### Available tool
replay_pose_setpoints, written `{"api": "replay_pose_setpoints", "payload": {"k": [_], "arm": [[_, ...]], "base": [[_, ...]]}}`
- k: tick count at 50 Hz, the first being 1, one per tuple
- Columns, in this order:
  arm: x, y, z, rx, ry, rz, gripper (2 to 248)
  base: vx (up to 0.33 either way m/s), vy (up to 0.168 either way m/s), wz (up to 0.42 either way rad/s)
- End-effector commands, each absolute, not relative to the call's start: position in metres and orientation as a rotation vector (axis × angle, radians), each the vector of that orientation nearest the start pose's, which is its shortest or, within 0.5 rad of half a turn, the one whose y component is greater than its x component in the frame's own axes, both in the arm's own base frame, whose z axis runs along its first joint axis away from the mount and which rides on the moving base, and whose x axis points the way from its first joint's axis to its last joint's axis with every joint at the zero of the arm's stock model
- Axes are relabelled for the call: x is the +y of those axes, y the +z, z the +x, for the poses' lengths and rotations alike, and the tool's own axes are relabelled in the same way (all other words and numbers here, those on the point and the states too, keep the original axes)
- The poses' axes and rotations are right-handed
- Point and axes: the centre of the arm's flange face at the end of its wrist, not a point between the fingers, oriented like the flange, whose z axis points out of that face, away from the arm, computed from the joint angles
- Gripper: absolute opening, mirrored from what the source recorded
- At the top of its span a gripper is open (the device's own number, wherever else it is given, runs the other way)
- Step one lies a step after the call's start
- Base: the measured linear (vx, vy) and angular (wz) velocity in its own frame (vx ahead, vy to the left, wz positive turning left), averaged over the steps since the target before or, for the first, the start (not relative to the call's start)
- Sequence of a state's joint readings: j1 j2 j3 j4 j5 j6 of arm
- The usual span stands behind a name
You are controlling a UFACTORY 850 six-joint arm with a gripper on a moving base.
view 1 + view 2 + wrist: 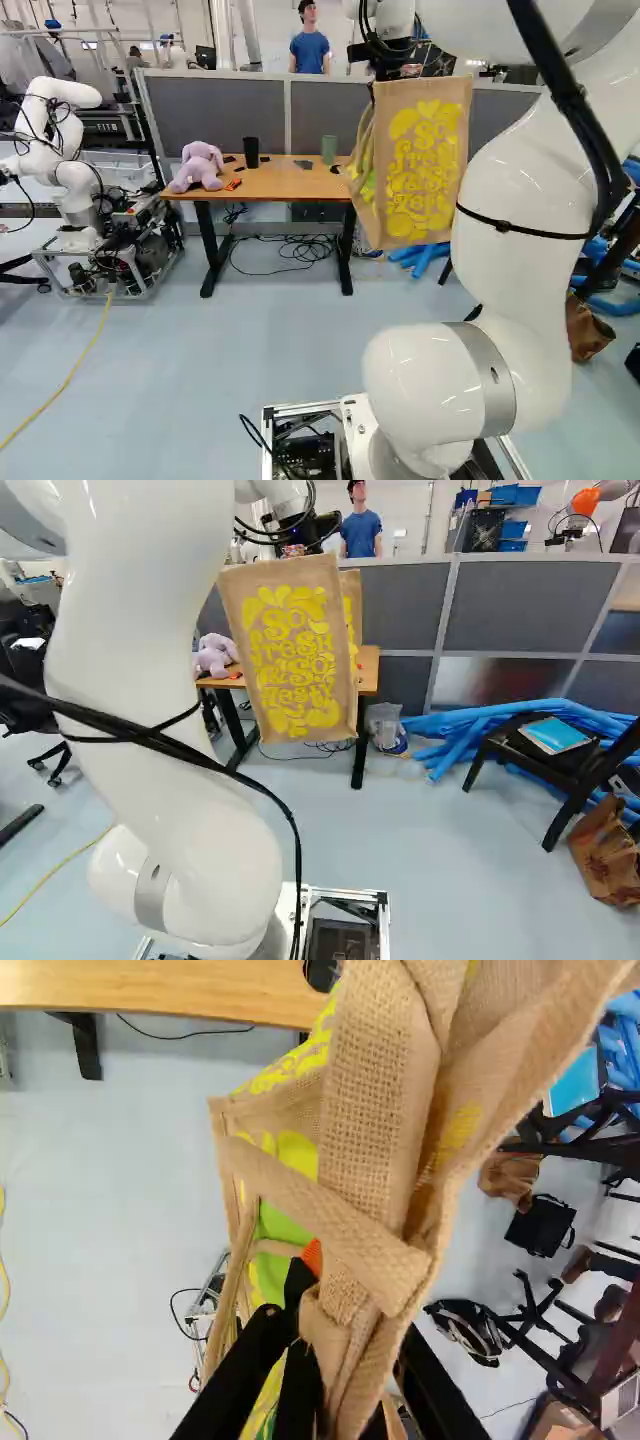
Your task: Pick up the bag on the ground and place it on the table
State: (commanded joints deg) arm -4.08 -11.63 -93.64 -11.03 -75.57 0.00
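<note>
The claw (384, 68) grips the bag (290, 660) by its bunched strap, the cloth pinched between its two fingers. The bag hangs under the claw, off the floor (270, 350). Ahead of the claw is the table (275, 183); on it, ahead and to the claw's left, are a toy (204, 160) and a black cup (250, 152).

Glossy white arm (520, 270), all rounded shells
Smooth grey bands (494, 378), loose black cables (575, 105), a thin black tie (503, 227) and a black gripper (388, 68) showing an orange pad (312, 1256)
</note>
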Motion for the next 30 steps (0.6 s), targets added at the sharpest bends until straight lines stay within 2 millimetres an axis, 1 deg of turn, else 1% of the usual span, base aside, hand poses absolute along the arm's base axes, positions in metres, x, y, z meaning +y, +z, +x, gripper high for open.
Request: {"api": "replay_pose_setpoints", "payload": {"k": [30], "arm": [[-0.0545,0.7475,0.5291,0.056,-0.176,-3.329,33]], "base": [[0.132,0.053,-0.018]]}}
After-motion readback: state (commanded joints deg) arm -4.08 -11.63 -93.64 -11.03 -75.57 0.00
